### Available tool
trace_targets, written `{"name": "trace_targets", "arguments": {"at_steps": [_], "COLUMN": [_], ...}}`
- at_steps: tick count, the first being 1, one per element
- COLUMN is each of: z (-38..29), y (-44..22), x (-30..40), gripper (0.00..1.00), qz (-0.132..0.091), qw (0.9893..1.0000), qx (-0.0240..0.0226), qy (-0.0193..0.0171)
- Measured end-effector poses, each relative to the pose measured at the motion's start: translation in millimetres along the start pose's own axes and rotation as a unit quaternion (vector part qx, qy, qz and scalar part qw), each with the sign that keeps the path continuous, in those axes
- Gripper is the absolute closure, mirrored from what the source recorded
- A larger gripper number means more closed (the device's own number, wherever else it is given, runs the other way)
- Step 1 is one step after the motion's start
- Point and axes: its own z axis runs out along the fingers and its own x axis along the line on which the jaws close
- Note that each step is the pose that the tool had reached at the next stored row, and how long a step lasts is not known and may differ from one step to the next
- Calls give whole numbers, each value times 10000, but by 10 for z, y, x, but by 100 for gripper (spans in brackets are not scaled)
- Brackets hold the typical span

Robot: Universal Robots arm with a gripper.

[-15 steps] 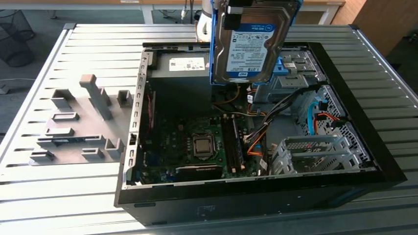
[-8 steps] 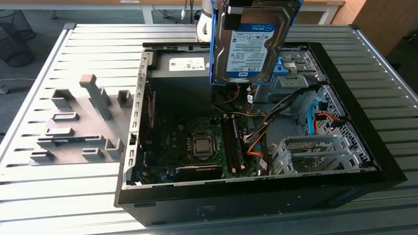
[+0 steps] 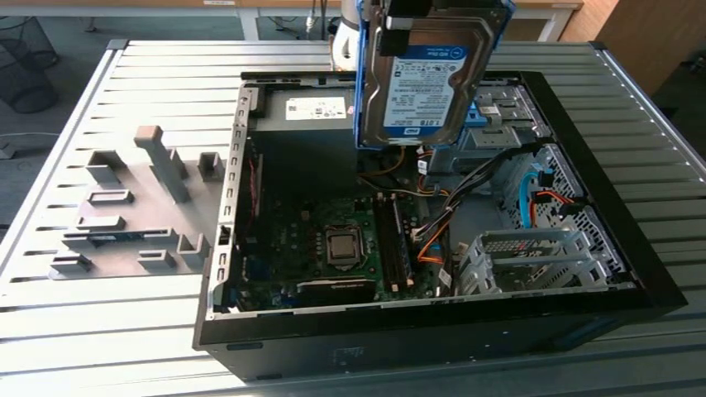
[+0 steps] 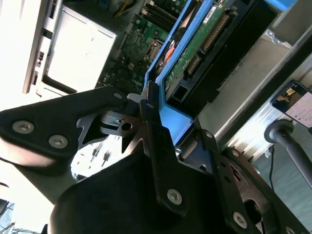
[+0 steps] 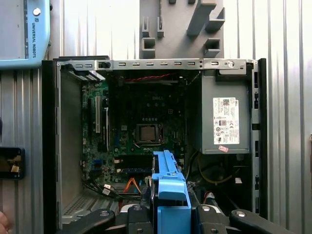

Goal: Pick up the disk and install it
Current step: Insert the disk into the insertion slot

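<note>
Black computer case point(image 3: 441, 331) lies open on the slatted metal table point(image 3: 99, 339) at the bottom of the exterior view. Farther back, at top centre, we see the disk point(image 3: 425, 74) hanging upright above the case's interior, clamped at its top edge by the gripper point(image 3: 403, 15).

The end effector point(image 3: 399, 15) hangs above the open computer case point(image 3: 441, 331), clamped on the upright disk point(image 3: 425, 83).
</note>
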Motion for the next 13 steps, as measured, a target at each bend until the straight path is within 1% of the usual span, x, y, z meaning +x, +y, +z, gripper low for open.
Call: {"name": "trace_targets", "arguments": {"at_steps": [5,9,13], "z": [2,2,1], "y": [-5,-9,-11], "x": [173,284,371], "gripper": [64,64,64], "qz": [-1,-6,-15], "qw": [10000,10000,10000], "qx": [0,0,1], "qy": [-1,-1,11]}}
